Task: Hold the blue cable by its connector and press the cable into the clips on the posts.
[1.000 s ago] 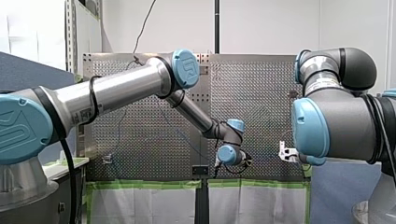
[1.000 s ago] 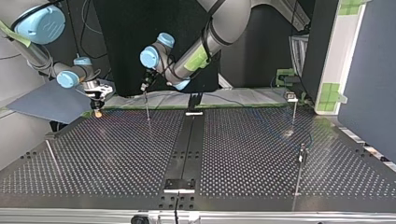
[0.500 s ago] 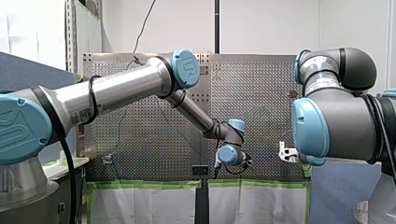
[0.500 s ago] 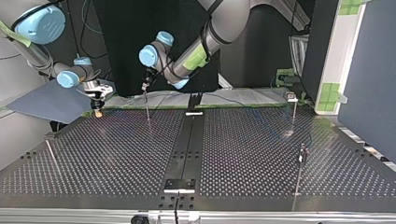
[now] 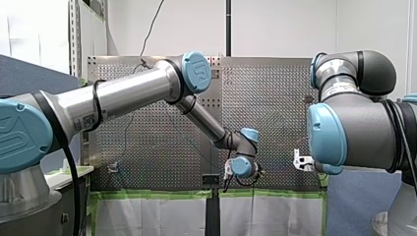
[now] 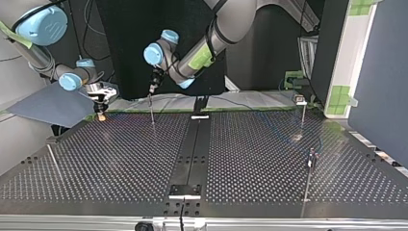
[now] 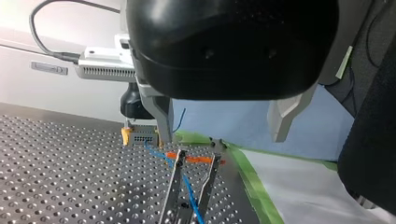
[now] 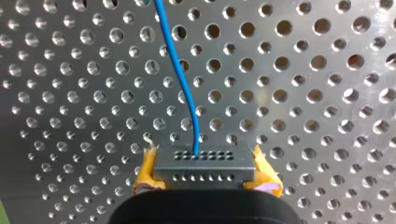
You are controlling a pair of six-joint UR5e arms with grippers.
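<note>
Connector first: the grey block is clenched between the yellow pads of my right gripper, low over the perforated table. The blue cable leaves the block's face and runs off across the holes with a slight bend. From the top view I place that gripper at the table's far edge, at the view's left. Near it, toward the middle rail, a thin post stands. My left gripper hangs directly over that post. Its grey fingers are spread wide and grasp nothing. Through the left wrist camera I see the post's head ahead of and below those fingers: two metal prongs with an orange clip across their tops. The cable comes from the connector just beyond, passes the orange piece and drops between the prongs. I cannot tell whether it is seated in the clip. Green tape lines the table's edge beside the post. Two more posts stand well apart at the top view's right, one near the far edge and the other nearer the camera.
</note>
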